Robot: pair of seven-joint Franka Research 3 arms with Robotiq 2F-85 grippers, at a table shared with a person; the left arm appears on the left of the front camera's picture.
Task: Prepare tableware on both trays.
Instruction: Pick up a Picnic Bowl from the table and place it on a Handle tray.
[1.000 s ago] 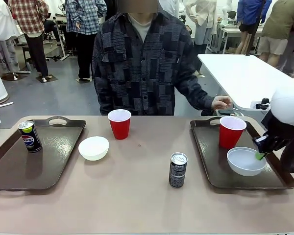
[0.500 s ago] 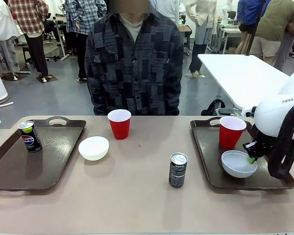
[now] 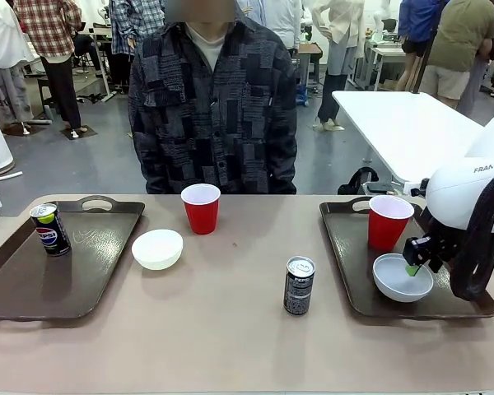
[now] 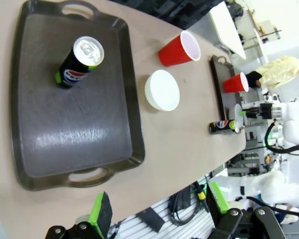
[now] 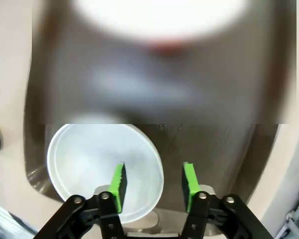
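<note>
My right gripper (image 3: 413, 262) stands open over the right tray (image 3: 350, 247). Its green fingertips (image 5: 118, 181) straddle the right rim of a white bowl (image 5: 99, 159), one inside and one outside, without pinching it. That bowl (image 3: 403, 277) rests on the tray beside a red cup (image 3: 389, 220). A black Pepsi can (image 3: 299, 285), a second white bowl (image 3: 157, 248) and a second red cup (image 3: 201, 207) stand on the bare table. Another black Pepsi can (image 3: 49, 229) stands on the left tray (image 3: 33, 280). My left gripper (image 4: 158, 206) hangs open, high, on the near side of that left tray (image 4: 74, 124).
A person in a dark patterned shirt (image 3: 214, 107) stands at the far edge, hands out of sight. Bare tabletop (image 3: 230, 329) lies between the trays. A white table (image 3: 403, 123) stands behind the right tray.
My right gripper carried the white bowl a little left and down onto the right tray, then opened off it. The person drew the hand back from the right tray.
</note>
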